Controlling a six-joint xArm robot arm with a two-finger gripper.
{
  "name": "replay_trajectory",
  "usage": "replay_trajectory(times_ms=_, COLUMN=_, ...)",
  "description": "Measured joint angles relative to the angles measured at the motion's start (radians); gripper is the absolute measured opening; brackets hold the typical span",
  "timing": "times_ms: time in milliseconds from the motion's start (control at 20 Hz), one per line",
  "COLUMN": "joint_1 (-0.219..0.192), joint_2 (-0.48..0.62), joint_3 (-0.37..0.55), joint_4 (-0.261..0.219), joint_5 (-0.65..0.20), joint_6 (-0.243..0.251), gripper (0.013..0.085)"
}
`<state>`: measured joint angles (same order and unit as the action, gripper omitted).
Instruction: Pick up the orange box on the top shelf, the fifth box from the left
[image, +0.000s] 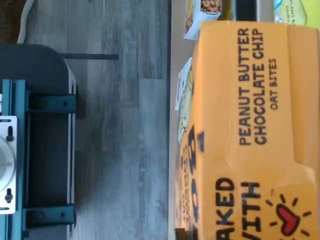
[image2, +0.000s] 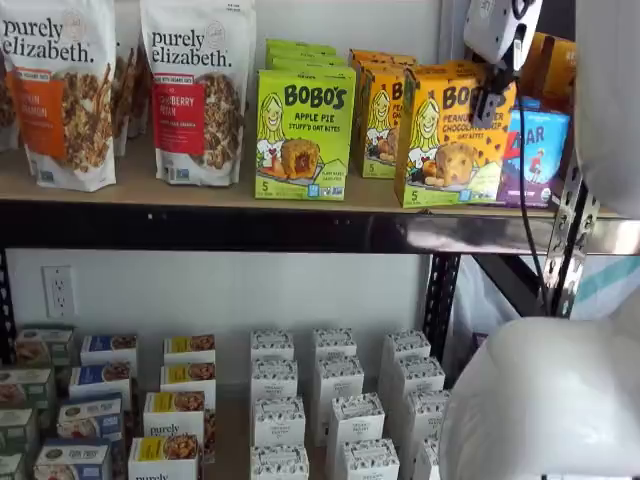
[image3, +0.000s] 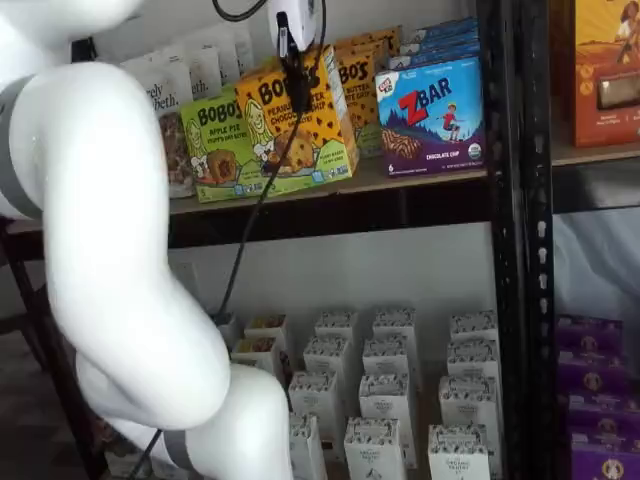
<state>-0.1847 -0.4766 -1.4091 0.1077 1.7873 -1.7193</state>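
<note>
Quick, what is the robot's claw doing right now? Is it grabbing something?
End effector: closed on the orange box, gripping it from the top, with the box tilted at the front of the top shelf.

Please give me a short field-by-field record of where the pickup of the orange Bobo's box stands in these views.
target: orange box, Peanut Butter Chocolate Chip, tilted in both shelf views
support: bottom edge at the front of the top shelf
pincer: pincer closed on the orange box from above
left neighbour: green Apple Pie box, upright
right neighbour: ZBar box, upright
behind: more orange Bobo's boxes
lower level: rows of small white boxes
stage: gripped; whether lifted clear of the board cannot be told
</note>
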Motion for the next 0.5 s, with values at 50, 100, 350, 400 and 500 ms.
replay_trajectory(times_ms=50, joint_1=0.002, joint_2=-0.007, joint_3=0.007, joint_4=-0.006, joint_5=0.005, joint_6=0.0, gripper=0.037)
replay_trajectory(times_ms=100, joint_1=0.004, joint_2=-0.015, joint_3=0.015, joint_4=-0.011, joint_5=0.007, joint_6=0.001, gripper=0.037)
replay_trajectory(times_ms=350, joint_1=0.007, joint_2=-0.04, joint_3=0.043, joint_4=-0.018, joint_5=0.006, joint_6=0.001, gripper=0.037)
replay_trajectory(times_ms=400, joint_1=0.006, joint_2=-0.044, joint_3=0.047, joint_4=-0.018, joint_5=0.006, joint_6=0.001, gripper=0.037)
replay_trajectory(times_ms=500, joint_1=0.003, joint_2=-0.051, joint_3=0.055, joint_4=-0.015, joint_5=0.005, joint_6=-0.001, gripper=0.037)
